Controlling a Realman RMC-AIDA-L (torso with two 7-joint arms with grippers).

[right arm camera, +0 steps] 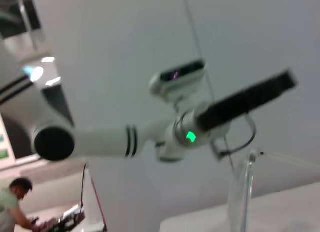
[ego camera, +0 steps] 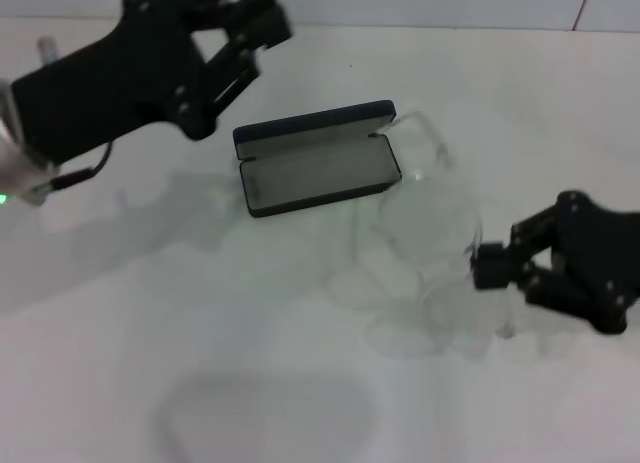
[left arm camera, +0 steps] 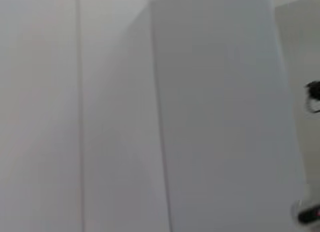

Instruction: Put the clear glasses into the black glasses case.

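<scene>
White desk (ego camera: 300, 383) is carrying everything, w/ a pale wall running along the back. Black glasses case (ego camera: 318, 168) is lying open near the middle, lid up toward the wall, grey lining showing, nothing inside. Clear glasses (ego camera: 425, 228) are showing just beside the case on the robot's right, one arm reaching up past the case's far corner, lens toward the right gripper (ego camera: 487, 265). That gripper is raised well above the desk at the glasses' right edge; fingers are looking nearly closed at the frame, but whether they're actually pinching it, can't tell. Left gripper (ego camera: 262, 23) is hovering high behind the case, fingers looking drawn together, holding nothing. Progress: case is open, glasses not yet in; carry over and lowering into the lining are both still left.
</scene>
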